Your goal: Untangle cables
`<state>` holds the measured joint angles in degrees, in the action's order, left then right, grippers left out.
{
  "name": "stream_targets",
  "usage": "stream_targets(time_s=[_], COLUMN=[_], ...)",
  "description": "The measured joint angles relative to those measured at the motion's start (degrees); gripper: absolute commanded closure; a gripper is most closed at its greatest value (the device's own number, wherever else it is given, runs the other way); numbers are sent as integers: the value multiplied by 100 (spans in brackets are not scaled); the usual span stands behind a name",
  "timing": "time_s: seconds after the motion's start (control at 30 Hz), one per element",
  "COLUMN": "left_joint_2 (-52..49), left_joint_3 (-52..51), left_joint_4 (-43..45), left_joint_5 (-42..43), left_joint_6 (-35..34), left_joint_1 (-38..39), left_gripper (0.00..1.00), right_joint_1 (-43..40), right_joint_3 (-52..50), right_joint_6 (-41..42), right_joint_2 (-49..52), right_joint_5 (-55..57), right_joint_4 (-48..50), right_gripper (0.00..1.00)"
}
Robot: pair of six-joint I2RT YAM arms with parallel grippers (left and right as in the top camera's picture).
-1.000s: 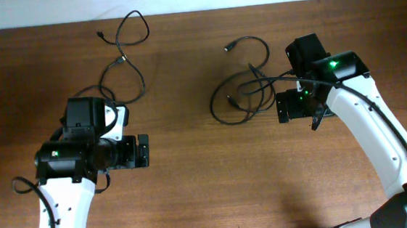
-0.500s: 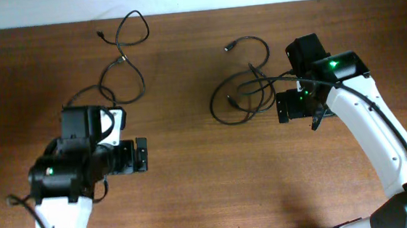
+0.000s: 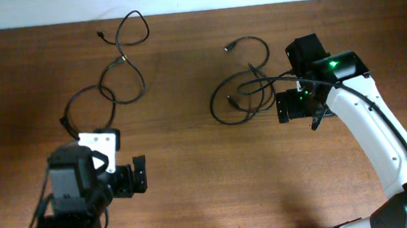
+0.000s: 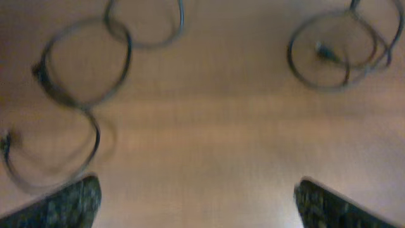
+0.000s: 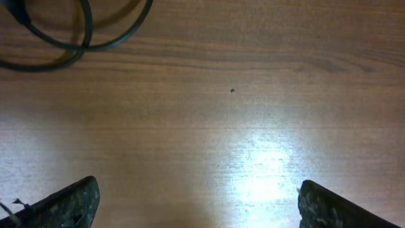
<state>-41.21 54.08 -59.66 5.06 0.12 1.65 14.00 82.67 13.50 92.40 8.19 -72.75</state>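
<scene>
Upper left, one cable [image 3: 120,60] sprawls; centre, the other cable [image 3: 233,103] coils; left gripper [image 3: 142,175] and right gripper [image 3: 282,108] gape apart, empty.

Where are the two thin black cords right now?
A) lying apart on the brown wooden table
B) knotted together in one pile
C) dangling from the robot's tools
A: the stretched-out thin black cord lies on the left and the coiled thin black cord lies on the right, with bare brown wooden table between them.
</scene>
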Motion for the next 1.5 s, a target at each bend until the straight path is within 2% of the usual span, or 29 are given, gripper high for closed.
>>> stream_targets(time_s=[0.03,0.07,0.13,0.23,0.27,0.47,0.53,0.7,0.87,1.5], left_joint_2=[398,546,1290,2085,2479,3333,3545,4037,4048,4052], left_joint_3=[-684,-916,-1987,-3005,-3412,-4778,-5077,-5340,-5346,-5346], left_joint_4=[767,896,2505,4009,4419,6533,6944,6553,5574,5558], left_joint_5=[-13,-7,-20,-26,-20,-17,-17,-22,-79,-109], left_joint_6=[0,2,2,2,2,0,2,2,2,612], left_joint_1=[114,181,439,575,575,566,501,144,55,57], left_gripper=[1,1,1,1,1,1,1,1,1,1], right_joint_1=[0,0,0,0,0,0,0,0,0,0], right_joint_3=[-2,0,-2,-2,-2,-2,-2,-2,-2,-2], right_joint_6=[4,0,0,0,0,2,0,-2,0,0], right_joint_2=[0,0,0,0,0,0,-2,-9,-9,-9], right_joint_5=[-2,-4,2,4,17,37,37,39,39,39], right_joint_4=[13,0,9,11,9,9,9,9,13,9], right_gripper=[2,1,1,1,1,1,1,1,1,1])
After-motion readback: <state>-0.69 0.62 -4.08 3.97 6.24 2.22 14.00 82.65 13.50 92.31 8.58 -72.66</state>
